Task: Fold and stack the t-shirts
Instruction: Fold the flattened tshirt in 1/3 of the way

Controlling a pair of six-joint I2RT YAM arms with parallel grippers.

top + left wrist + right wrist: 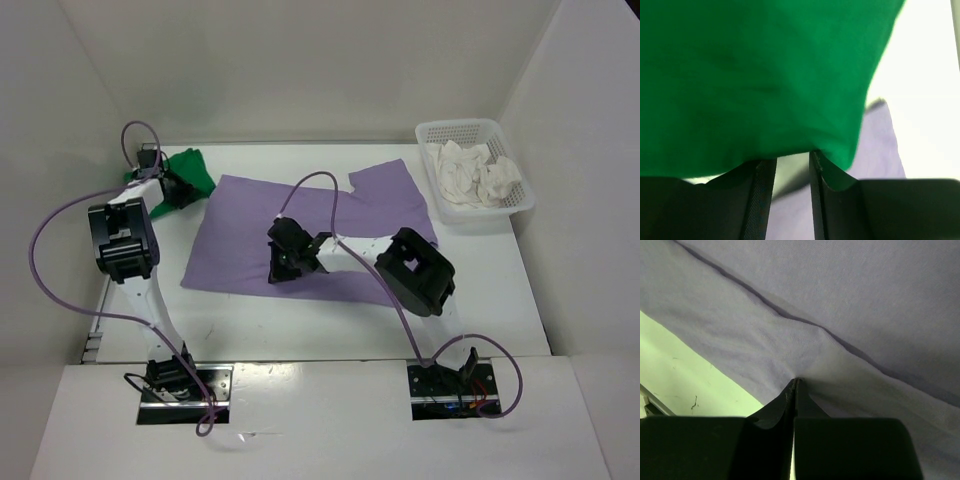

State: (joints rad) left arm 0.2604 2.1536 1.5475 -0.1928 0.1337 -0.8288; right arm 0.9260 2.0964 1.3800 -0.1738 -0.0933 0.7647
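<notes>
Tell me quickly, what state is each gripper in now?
Left gripper: fingers apart at green shirt; grip cannot be told.
Right gripper: closed on purple shirt.

The left gripper (787,161) and right gripper (794,384) are black; white links (150,300), bulky black housings (122,240) and purple cables (320,176) form the arms.

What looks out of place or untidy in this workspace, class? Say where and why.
The green t-shirt is folded at the far left, and the white t-shirt lies crumpled in the basket. Only the purple t-shirt is spread flat. Nothing is stacked.
</notes>
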